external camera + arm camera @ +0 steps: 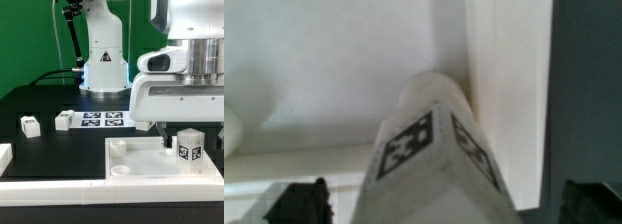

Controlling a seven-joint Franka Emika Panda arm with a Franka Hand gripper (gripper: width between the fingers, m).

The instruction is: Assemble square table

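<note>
In the exterior view a black table lies under a plain green backdrop, and the arm's white base stands at the far side. The white tabletop lies near, toward the exterior view's right. Its right end is cut off by the picture edge, so only three round sockets can be counted, two of them at its left end. Four legs show. The tagged leg stands upright on the tabletop directly under the gripper. A second leg and a third leg rest on the black table, far and to the exterior view's left. One marker board lies just beside the third leg, and it has four tags. One white rail runs along the near edge, and the end of another rail pokes in at the exterior view's left. The gripper's bulky white body hides the table behind it. In the wrist view the tagged leg rises between the two dark fingertips of the gripper. The jaws are spread wide, with a gap on each side, and neither touches the leg. The tabletop's floor and raised rim are blurred, with a strip of black table beyond the rim.
</note>
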